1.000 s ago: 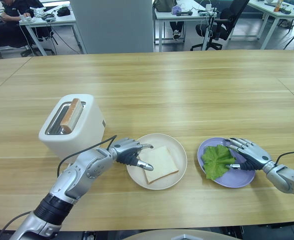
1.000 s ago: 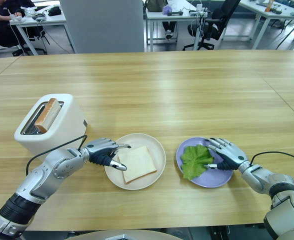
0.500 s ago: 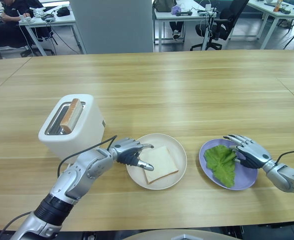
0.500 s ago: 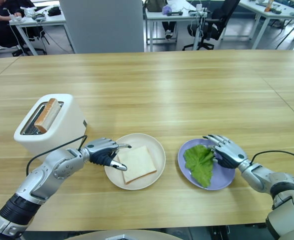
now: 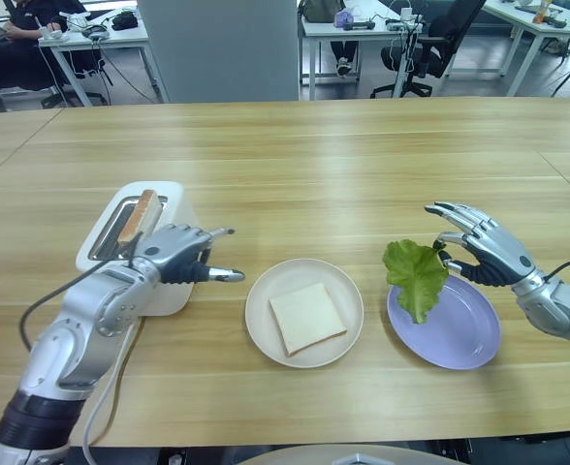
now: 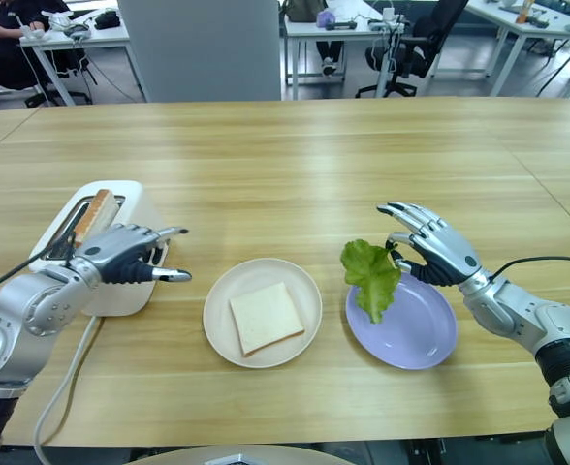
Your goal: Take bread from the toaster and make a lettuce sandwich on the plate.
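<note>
Left eye view, right hand [image 5: 479, 254]: pinches the lettuce [image 5: 416, 276] by its top edge with the fingertips, other fingers spread. It is a thin grip, so a quick swing could cost you the leaf.
Lettuce: hangs limp over the left part of the purple plate [image 5: 464, 339]. Whether its lower tip is clear of the plate cannot be told, and it may drag on the rim or fold as it lands.
Left hand [image 5: 174, 260]: grasps nothing, fingers loosely extended, just in front of the toaster [image 5: 172, 201].
Toaster slice [image 5: 142, 215]: stands upright in the slot. A sideways knock from your left hand could shove the toaster along the tabletop [image 5: 314, 174] instead of lifting the slice.
Cream plate [image 5: 258, 295]: holds one bread slice [image 5: 307, 318], between the toaster and the purple plate. Lay the leaf off-centre and it overhangs — the top slice would then sit crooked.
</note>
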Robot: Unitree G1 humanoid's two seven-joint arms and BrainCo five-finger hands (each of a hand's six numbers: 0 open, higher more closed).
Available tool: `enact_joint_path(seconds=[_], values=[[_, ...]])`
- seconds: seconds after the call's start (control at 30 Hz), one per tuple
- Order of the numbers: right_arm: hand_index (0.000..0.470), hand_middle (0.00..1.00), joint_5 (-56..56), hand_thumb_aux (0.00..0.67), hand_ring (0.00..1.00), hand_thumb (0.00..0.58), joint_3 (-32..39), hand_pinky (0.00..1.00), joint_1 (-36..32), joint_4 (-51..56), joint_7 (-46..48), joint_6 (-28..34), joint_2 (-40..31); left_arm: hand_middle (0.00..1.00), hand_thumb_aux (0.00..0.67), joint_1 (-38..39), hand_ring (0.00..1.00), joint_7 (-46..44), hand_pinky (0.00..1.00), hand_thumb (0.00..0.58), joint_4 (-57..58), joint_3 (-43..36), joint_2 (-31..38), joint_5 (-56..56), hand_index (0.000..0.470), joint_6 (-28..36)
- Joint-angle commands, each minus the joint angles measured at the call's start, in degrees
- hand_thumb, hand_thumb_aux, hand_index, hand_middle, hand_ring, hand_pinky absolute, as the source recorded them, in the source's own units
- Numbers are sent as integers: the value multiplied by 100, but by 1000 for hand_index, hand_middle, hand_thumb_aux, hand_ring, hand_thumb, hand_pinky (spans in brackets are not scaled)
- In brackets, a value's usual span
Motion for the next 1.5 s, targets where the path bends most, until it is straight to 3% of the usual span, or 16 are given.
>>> enact_joint_path(seconds=[0.03,0.07,0.1,0.47,0.57,0.77,1.07,1.5], values=[[460,0,349,670,0,580,-375,0,184,-644,564,89,11,522,0,247,522,230,522,0,83,538,140,62,0,112],[460,0,440,670,0,580,-445,0,204,-793,690,110,47,522,0,299,522,295,522,0,115,645,168,118,0,153],[460,0,513,670,0,580,-510,0,216,-970,836,144,94,455,0,347,455,356,455,0,163,741,200,171,0,202],[460,0,1137,670,0,580,-467,0,-23,-2468,2393,430,1211,384,0,272,384,674,384,0,815,896,261,677,0,1021],[460,0,1174,670,0,580,-305,0,-153,-2508,2737,474,1657,286,0,116,286,681,286,0,1049,697,249,825,0,1204],[460,0,1083,670,0,580,124,0,-408,-2263,3255,528,2484,247,0,-219,247,750,247,0,1295,449,235,950,0,1430],[460,0,1081,670,0,580,601,0,-553,-1808,3688,511,3365,251,0,-473,251,952,251,0,962,210,-67,503,0,1056],[460,0,842,670,0,580,820,0,-790,-225,3623,417,3917,235,0,-494,235,859,235,0,549,-25,-330,390,0,1046]])
